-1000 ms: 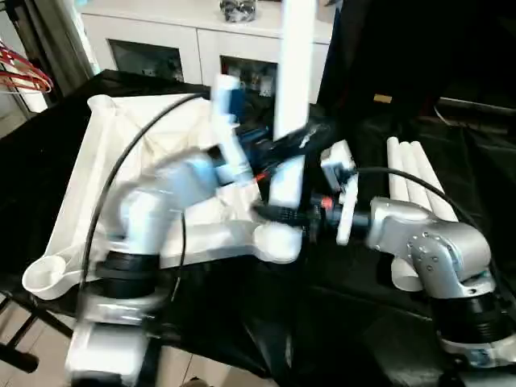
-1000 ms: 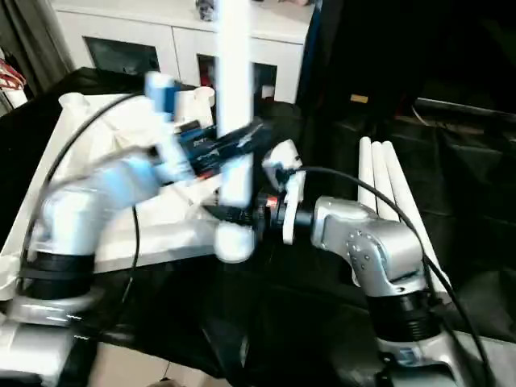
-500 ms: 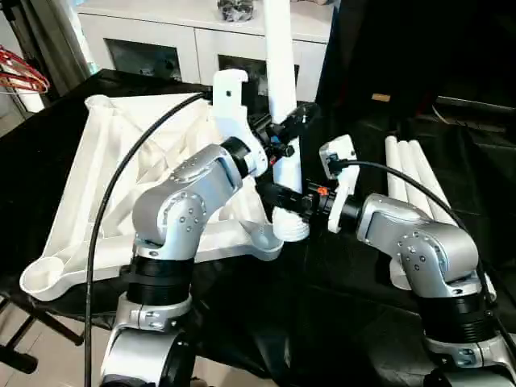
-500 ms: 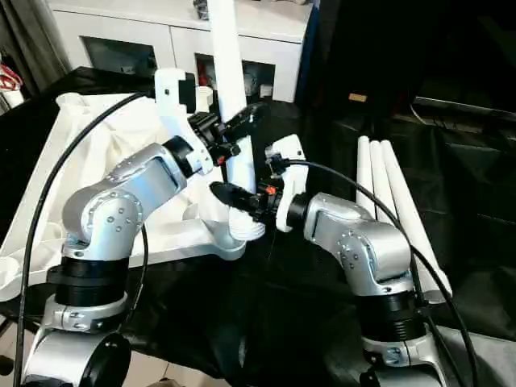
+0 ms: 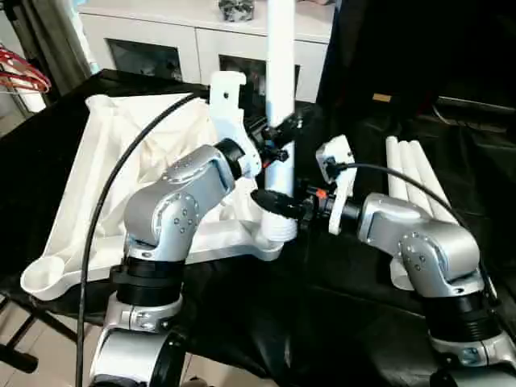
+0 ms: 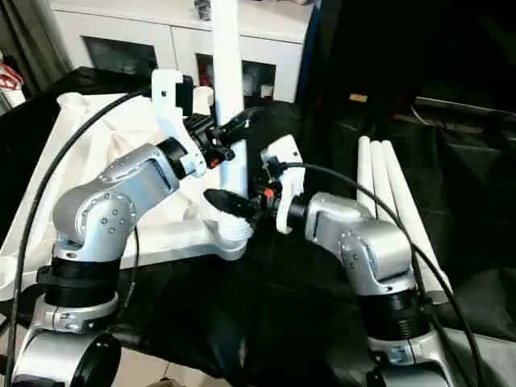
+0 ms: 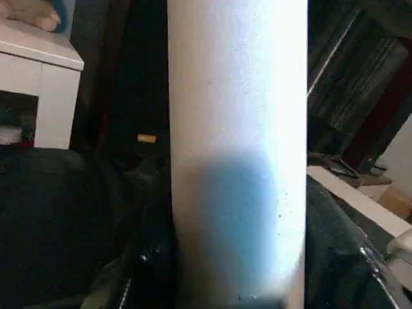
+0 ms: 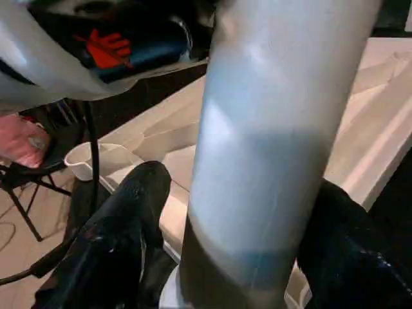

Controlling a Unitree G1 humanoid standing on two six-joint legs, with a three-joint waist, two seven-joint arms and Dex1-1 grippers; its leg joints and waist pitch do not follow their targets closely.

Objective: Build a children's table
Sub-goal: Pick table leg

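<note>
The tabletop [image 5: 121, 185] lies ribs-up on the black cloth. At its near corner socket a leg [image 5: 280, 97] stands upright. My left gripper [image 5: 278, 137] clasps it higher; my right gripper's [image 6: 234, 205] fingers flank its base, slackly. Three spare legs [image 5: 411, 173] lie right of the tabletop.

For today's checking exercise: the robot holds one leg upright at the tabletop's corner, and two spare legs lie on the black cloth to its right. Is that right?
Not quite: three spare legs lie there, as the left eye view shows. The leg does stand upright at the tabletop corner.
</note>
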